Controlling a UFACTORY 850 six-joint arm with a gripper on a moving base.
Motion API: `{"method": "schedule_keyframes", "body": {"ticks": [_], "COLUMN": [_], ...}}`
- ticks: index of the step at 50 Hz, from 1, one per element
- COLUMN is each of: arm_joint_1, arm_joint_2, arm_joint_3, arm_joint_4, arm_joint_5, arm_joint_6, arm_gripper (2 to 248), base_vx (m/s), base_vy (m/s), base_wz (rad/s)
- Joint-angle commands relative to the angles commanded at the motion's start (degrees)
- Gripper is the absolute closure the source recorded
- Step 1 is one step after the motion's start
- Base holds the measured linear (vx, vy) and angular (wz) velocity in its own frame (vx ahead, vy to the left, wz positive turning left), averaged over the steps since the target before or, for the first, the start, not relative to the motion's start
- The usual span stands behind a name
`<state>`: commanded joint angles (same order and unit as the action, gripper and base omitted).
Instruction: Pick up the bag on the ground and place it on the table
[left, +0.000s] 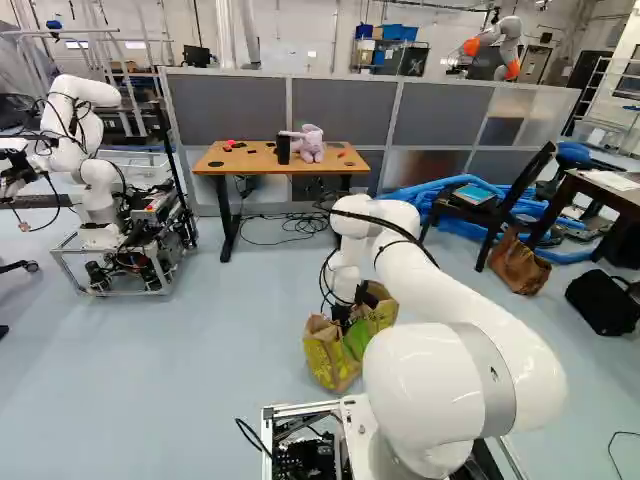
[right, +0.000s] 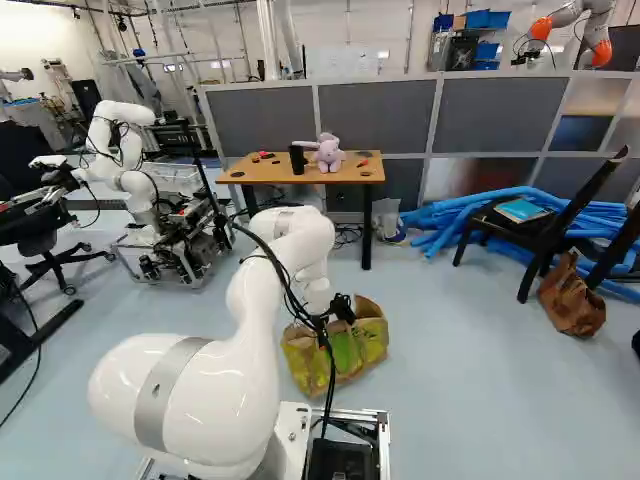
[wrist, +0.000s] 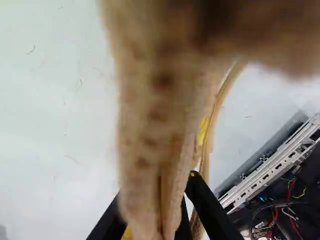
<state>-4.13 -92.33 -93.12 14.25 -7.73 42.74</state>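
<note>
1. Left base view: the bag (left: 333, 355) appears to rest on the floor (left: 180, 390), ahead of the base, its top at the end effector (left: 341, 314). From it the bench (left: 235, 163) lies towards 11 o'clock. Secure both layers of the rim or handle, then lift straight up; dragging could tip it.
2. Right base view: the bag (right: 335, 352) sags open, so expect it to swing and fold. Raise its bottom well above the bench edge before travelling towards 12 o'clock, clear of the black cup (right: 297, 159) and plush toy (right: 328, 153).
3. Wrist view: bag material covers the grasping area; I cannot tell whether it is gripped. Test with a small, slow lift.
</note>
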Motion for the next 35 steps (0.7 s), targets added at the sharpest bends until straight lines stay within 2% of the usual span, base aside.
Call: {"method": "schedule_keyframes", "body": {"ticks": [35], "arm_joint_1": [0.00], "arm_joint_2": [7.76], "arm_joint_3": [7.56], "arm_joint_4": [0.00], "arm_joint_5": [0.00], "arm_joint_6": [0.00], "arm_gripper": [228], "base_vx": [0.000], "base_vy": [0.000], "base_wz": [0.000]}}
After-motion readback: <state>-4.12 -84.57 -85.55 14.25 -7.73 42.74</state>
